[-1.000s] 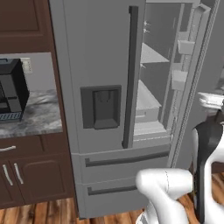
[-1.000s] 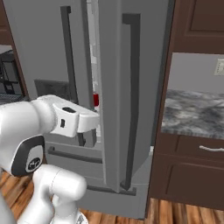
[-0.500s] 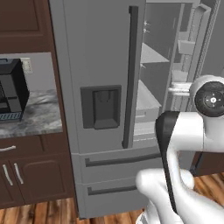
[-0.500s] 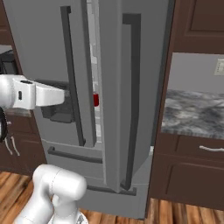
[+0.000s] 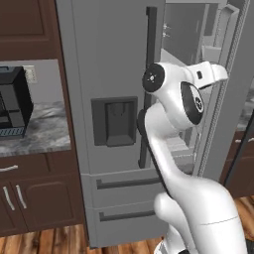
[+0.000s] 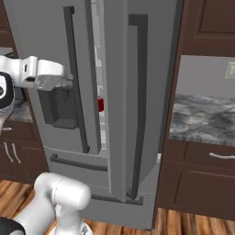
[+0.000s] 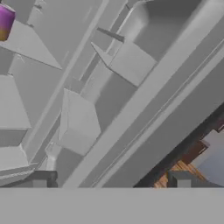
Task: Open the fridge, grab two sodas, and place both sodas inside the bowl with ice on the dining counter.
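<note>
The grey fridge [image 5: 109, 59] [image 6: 119, 69] stands with its left door closed and its right door [image 5: 233, 99] swung open. A red soda [image 6: 100, 104] shows through the gap between the doors. In the hand view a purple soda [image 7: 5, 22] sits at the top left, on a shelf inside. My gripper [image 5: 221, 74] [image 6: 69, 81] [image 7: 111, 180] is raised at the open side of the fridge, level with the upper shelves. Its fingertips [image 7: 39, 179] stand wide apart, open and holding nothing. The bowl and the dining counter are out of view.
Grey door bins [image 7: 131, 61] line the inside of the open door. A black appliance [image 5: 12, 109] sits on the marbled wall counter left of the fridge. Another marbled counter [image 6: 202, 114] over dark cabinets lies to the right. The floor [image 6: 193, 225] is wood.
The arm has swung up from low in front of the fridge, and the hand now sits at the open side of the fridge. The fingers stayed apart.
</note>
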